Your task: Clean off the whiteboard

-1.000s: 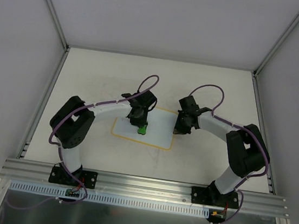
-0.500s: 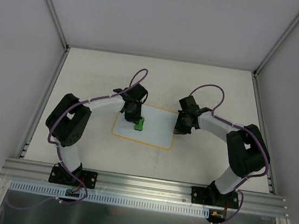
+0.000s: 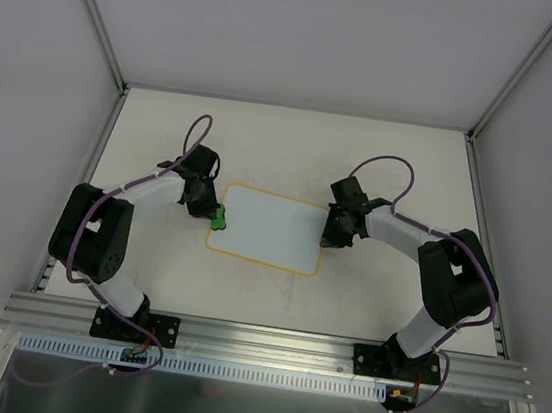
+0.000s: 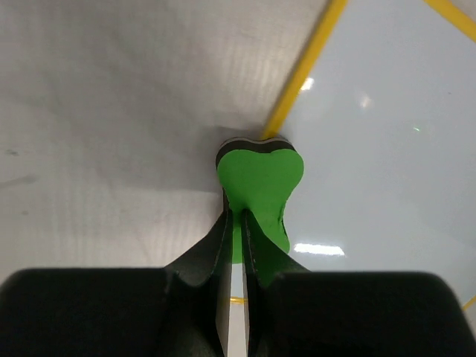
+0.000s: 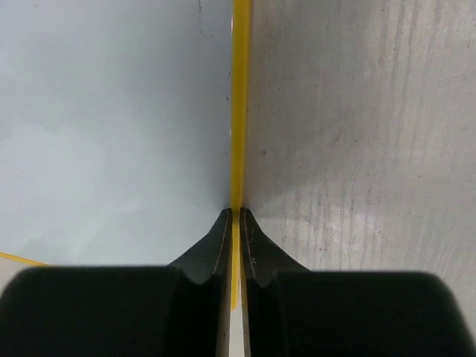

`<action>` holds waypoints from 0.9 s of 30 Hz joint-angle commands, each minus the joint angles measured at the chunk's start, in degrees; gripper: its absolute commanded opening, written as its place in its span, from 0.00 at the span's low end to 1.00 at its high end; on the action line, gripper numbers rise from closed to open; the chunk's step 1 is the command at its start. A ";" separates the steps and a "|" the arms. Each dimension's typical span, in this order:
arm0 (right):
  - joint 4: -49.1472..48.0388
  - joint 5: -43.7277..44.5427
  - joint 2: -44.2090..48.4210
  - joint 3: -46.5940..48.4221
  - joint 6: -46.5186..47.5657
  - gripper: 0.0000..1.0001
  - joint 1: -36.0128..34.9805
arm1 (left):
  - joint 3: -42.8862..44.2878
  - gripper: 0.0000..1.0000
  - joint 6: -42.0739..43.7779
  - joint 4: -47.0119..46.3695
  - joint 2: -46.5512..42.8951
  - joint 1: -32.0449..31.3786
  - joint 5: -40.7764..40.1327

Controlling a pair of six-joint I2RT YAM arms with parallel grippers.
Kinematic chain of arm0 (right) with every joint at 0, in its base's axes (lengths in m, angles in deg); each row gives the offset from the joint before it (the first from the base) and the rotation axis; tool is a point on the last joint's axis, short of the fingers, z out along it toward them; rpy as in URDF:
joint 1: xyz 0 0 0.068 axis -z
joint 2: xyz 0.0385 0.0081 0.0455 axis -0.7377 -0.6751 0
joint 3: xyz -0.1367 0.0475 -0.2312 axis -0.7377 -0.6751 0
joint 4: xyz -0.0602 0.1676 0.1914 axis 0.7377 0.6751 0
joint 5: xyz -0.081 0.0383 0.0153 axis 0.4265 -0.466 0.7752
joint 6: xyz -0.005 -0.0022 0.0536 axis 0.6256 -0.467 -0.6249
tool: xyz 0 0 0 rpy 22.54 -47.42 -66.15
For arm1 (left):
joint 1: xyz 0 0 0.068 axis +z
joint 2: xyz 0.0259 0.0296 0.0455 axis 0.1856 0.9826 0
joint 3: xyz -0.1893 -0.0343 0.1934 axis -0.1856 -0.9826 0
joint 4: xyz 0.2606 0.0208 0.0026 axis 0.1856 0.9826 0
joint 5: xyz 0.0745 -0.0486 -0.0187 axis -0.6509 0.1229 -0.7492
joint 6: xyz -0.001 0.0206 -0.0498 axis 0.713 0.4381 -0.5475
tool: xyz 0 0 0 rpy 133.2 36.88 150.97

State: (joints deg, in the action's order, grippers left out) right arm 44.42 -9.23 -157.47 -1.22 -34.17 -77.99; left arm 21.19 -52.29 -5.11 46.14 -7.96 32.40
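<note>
whiteboard [image 3: 271, 228]: clean, middle of worktop [image 3: 392, 160], long axis left-right | left gripper [image 4: 236, 223]: clamps green eraser [image 4: 260, 182] at left rim | right gripper [image 5: 236, 217]: closed, tips on right rim

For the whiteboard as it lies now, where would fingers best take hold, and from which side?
Probably the near long edge of the whiteboard: it lies flat on the table, so only the thin rim offers a hold. The left gripper and right gripper crowd its short ends. Come in low from the front.
</note>
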 commanded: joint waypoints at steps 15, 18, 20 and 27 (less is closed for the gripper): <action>8.80 5.39 -4.15 -4.14 2.84 0.07 0.14 | -12.95 0.00 -0.67 9.32 -7.81 4.24 -8.25; 8.80 5.13 -3.88 -4.31 2.93 0.07 0.14 | -13.82 0.00 -2.08 9.49 -10.10 5.47 -11.94; 8.71 5.13 -3.71 -4.40 2.93 0.08 0.14 | -14.26 0.00 -3.22 10.02 -11.77 5.73 -14.05; 8.97 5.21 -0.38 -5.72 2.58 0.10 0.14 | -14.97 0.18 -2.96 10.11 -18.71 5.91 -12.84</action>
State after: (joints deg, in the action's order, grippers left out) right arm 43.43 -9.29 -156.55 -2.31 -34.17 -78.06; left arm 7.16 -54.89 0.42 29.72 -2.69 21.06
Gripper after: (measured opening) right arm 0.091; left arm 0.129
